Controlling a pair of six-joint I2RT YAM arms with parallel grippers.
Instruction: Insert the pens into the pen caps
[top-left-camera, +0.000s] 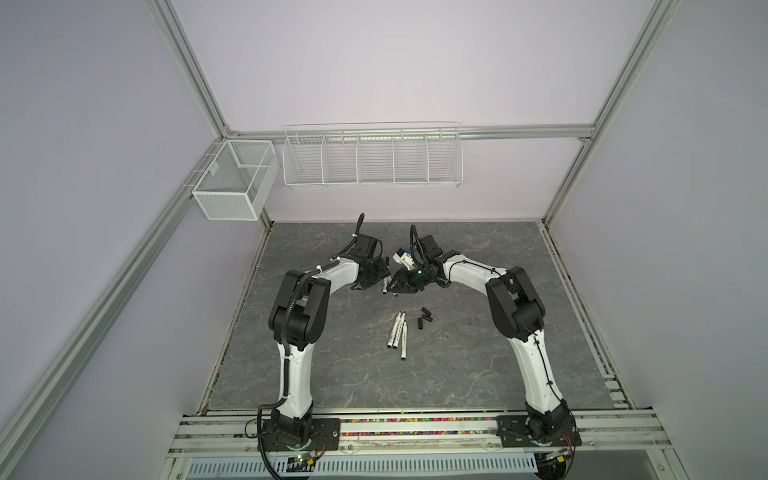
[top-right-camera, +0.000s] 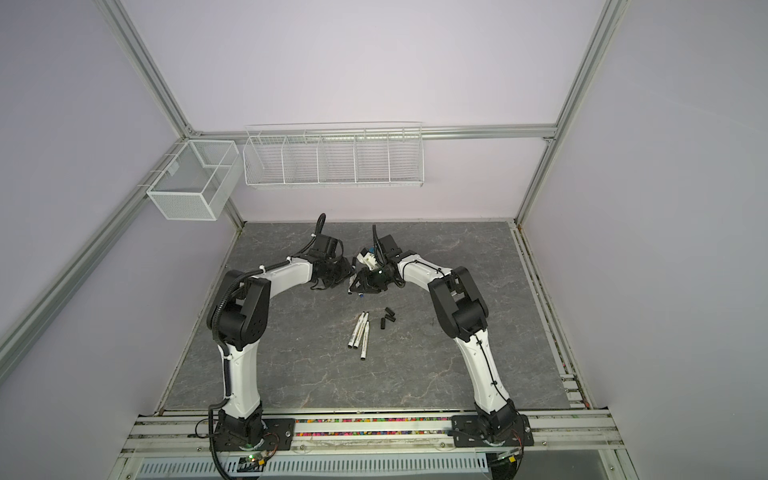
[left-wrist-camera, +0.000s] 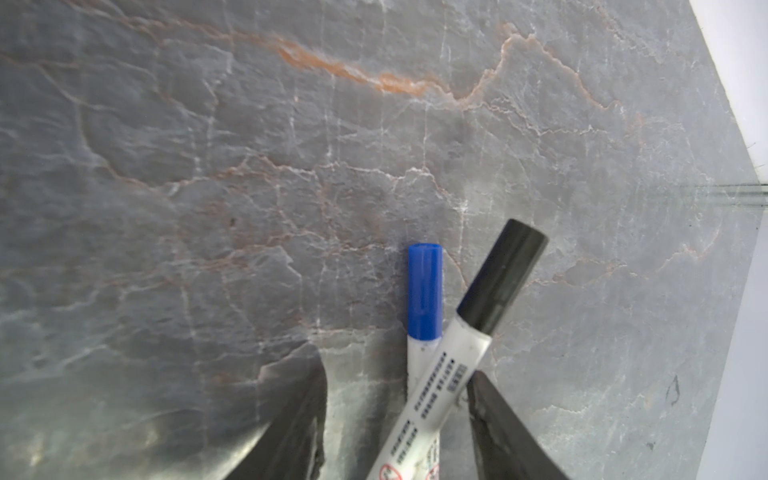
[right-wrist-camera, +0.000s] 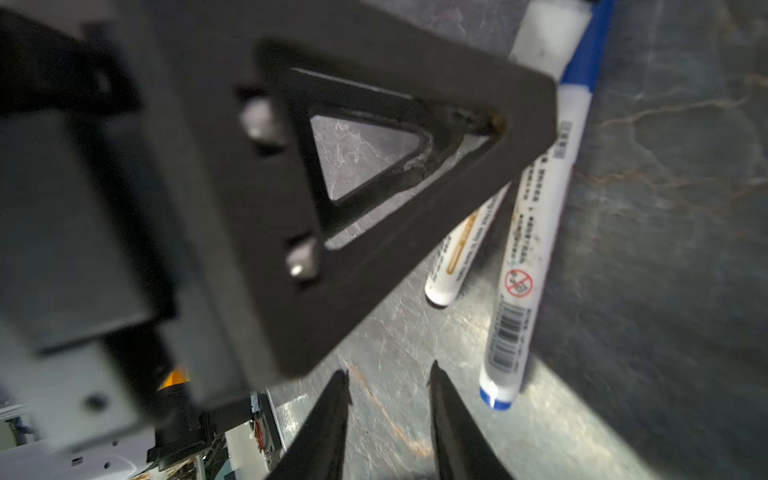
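Note:
Two capped pens lie crossed on the grey stone table. One wears a blue cap (left-wrist-camera: 424, 291); the other, with a black cap (left-wrist-camera: 503, 274), rests on top of it. My left gripper (left-wrist-camera: 392, 365) stands open around their barrels, one finger close against the black-capped pen (left-wrist-camera: 440, 386). In the right wrist view the blue pen (right-wrist-camera: 528, 249) and the other pen (right-wrist-camera: 457, 253) lie beside the left gripper's finger (right-wrist-camera: 374, 166). My right gripper (right-wrist-camera: 388, 370) is open, only bare table between its jaws. Three uncapped pens (top-left-camera: 398, 330) and three black pen caps (top-left-camera: 424, 319) lie mid-table.
Both grippers (top-left-camera: 388, 282) meet low over the back middle of the table. A small white and blue piece is part of the right gripper. A white wire rack (top-left-camera: 372, 160) hangs on the back wall and a mesh box (top-left-camera: 232, 183) on the left wall.

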